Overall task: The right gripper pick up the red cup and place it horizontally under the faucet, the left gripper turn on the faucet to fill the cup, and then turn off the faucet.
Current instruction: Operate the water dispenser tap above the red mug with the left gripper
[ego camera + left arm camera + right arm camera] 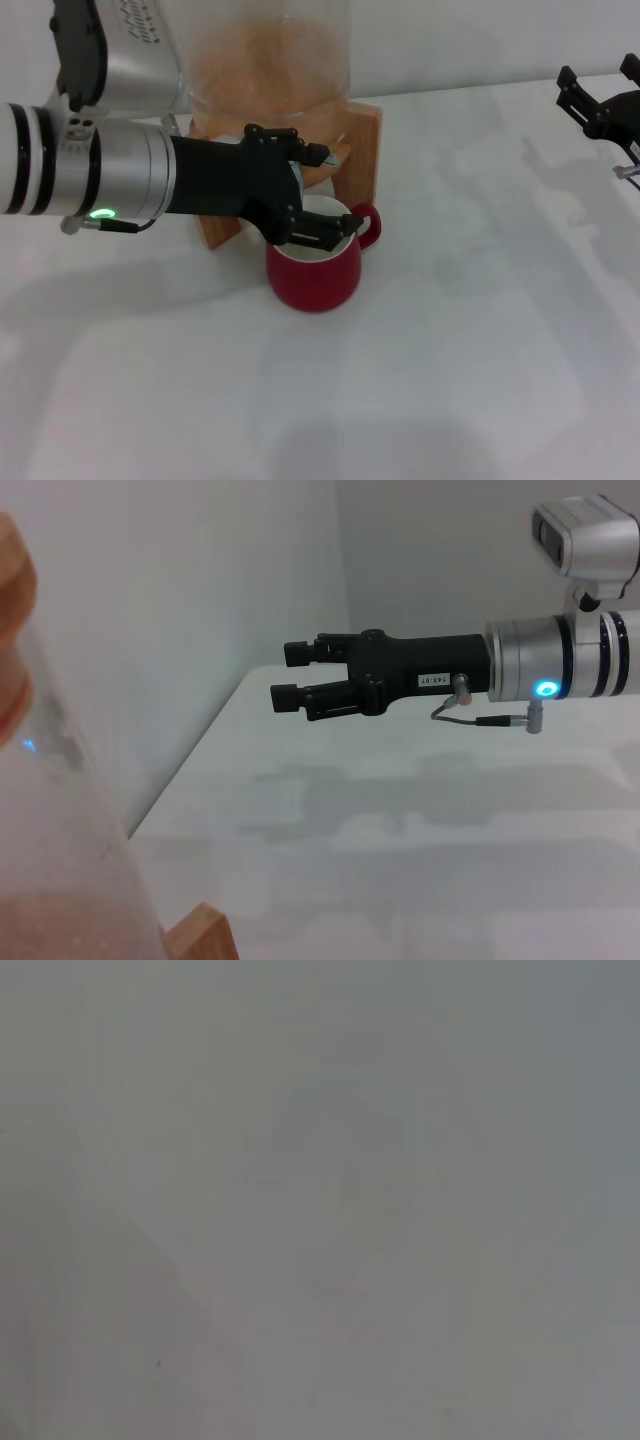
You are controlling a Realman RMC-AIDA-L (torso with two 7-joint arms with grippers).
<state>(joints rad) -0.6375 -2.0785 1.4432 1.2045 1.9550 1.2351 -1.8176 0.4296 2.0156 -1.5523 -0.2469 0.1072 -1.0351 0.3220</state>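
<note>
The red cup (315, 270) stands upright on the white table, just in front of the wooden stand (362, 150) that carries the glass dispenser (270, 60). Its loop handle points right. My left gripper (318, 193) reaches in from the left above the cup, open, with one finger near a chrome bit of the faucet (319, 157) and the other finger across the cup's rim. The rest of the faucet is hidden behind that claw. My right gripper (600, 95) hangs off at the far right, open and empty; in the left wrist view the right gripper (288, 674) shows with its blue light.
The white table (450, 380) stretches out in front of and to the right of the cup. A pale wall (200, 600) closes the back. The right wrist view shows only a plain grey surface.
</note>
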